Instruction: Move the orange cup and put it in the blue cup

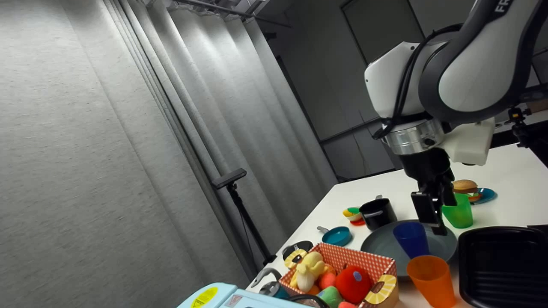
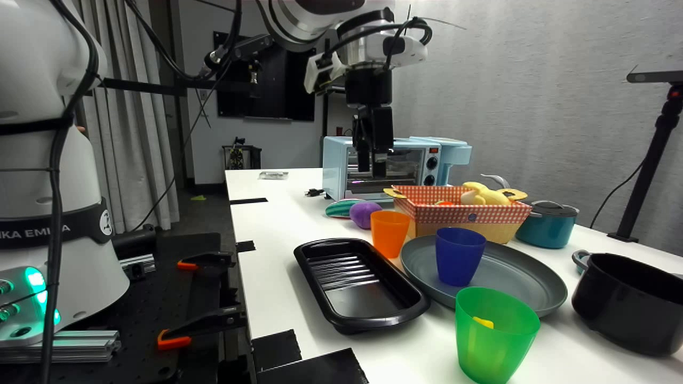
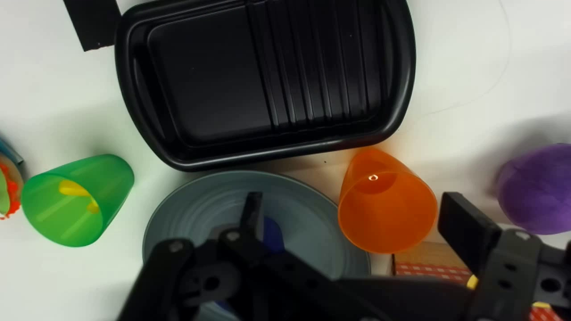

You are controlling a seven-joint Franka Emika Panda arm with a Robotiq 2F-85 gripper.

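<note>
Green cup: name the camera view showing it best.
Wrist view: the green cup is whole and uncovered. Both exterior views show less: the claw hides part of it, or the cup's base meets the picture's bottom edge.

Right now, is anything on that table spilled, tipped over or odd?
No spill shows; the orange cup and blue cup stand upright. Slightly odd: something yellow sits inside the green cup, while the orange cup looks empty.

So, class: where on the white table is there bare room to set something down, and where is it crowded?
Bare white table lies from the ridged end of the black tray to the purple toy, and between the black strip, tray and green cup. Crowded: around the orange cup, hemmed in by the tray, gray plate and checkered basket.
</note>
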